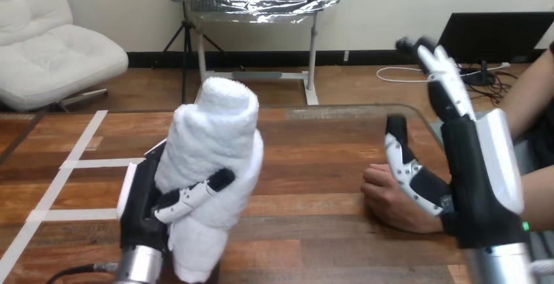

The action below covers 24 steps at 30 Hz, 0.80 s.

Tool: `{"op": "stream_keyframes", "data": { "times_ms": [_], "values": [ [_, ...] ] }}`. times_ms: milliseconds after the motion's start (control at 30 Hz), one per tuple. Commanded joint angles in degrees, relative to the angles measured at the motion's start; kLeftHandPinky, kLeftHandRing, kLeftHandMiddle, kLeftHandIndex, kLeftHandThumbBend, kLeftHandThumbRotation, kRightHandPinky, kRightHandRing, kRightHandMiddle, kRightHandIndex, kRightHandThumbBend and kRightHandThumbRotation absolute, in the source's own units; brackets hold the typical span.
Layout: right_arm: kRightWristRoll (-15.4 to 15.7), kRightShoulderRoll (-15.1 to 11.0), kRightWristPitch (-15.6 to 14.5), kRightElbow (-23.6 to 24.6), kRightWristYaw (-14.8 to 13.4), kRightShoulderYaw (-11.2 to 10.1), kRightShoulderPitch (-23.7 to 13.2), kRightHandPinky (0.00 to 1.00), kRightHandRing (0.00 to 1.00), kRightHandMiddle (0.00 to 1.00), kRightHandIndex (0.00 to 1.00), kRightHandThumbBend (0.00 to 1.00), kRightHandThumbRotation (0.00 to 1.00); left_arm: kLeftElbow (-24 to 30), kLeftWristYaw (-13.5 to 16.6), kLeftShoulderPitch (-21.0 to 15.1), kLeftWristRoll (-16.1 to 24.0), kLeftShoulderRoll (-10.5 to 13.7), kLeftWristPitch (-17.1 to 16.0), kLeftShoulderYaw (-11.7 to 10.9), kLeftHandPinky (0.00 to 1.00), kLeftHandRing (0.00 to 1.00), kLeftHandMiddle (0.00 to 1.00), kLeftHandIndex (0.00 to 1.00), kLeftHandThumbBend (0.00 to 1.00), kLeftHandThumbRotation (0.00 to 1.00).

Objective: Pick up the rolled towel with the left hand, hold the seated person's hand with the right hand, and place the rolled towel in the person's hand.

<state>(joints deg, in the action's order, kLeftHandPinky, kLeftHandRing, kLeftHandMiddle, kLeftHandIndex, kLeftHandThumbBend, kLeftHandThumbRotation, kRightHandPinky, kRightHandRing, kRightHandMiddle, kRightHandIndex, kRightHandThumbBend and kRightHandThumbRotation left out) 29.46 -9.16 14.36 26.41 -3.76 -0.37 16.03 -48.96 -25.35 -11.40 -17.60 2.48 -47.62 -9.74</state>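
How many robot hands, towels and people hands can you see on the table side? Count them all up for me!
Robot hands: 2, the left hand and the right hand
Towels: 1, the rolled towel in the left hand
People hands: 1, the person's hand on the table
Total: 4

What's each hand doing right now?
Left hand: shut on the rolled towel, held upright.
Right hand: open, raised beside the person's hand, not gripping it.
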Motion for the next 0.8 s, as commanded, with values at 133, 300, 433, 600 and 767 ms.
{"op": "stream_keyframes", "data": {
  "times_ms": [133,300,433,600,767],
  "values": [
    [0.99,-7.50,-9.80,4.58,8.86,-5.91,-5.04,0.91,0.93,0.96,0.90,0.48,0.00,11.37,-4.34,0.93,-4.53,-4.04,2.11,1.96,0.42,0.44,0.48,0.52,0.96,0.18],
    [2.75,-11.50,-15.55,5.01,14.14,-7.58,-6.20,0.90,0.93,0.95,0.90,0.57,0.00,13.51,-5.43,2.05,-5.30,-5.11,2.95,2.21,0.43,0.44,0.48,0.52,0.96,0.16],
    [3.56,-14.47,-18.75,4.56,17.41,-8.61,-7.15,0.89,0.94,0.95,0.90,0.64,0.00,14.85,-5.95,2.74,-5.56,-5.87,3.38,2.32,0.43,0.45,0.48,0.52,0.96,0.16],
    [3.92,-17.92,-20.92,2.44,19.83,-9.71,-8.34,0.88,0.94,0.94,0.89,0.70,0.00,15.89,-6.76,3.37,-6.30,-6.87,3.38,2.44,0.43,0.45,0.49,0.52,0.96,0.16],
    [4.27,-20.93,-22.32,0.04,21.43,-10.30,-9.30,0.86,0.93,0.92,0.88,0.75,0.00,16.69,-6.57,3.96,-6.01,-7.50,3.09,2.70,0.43,0.45,0.49,0.52,0.96,0.15]
  ]
}}
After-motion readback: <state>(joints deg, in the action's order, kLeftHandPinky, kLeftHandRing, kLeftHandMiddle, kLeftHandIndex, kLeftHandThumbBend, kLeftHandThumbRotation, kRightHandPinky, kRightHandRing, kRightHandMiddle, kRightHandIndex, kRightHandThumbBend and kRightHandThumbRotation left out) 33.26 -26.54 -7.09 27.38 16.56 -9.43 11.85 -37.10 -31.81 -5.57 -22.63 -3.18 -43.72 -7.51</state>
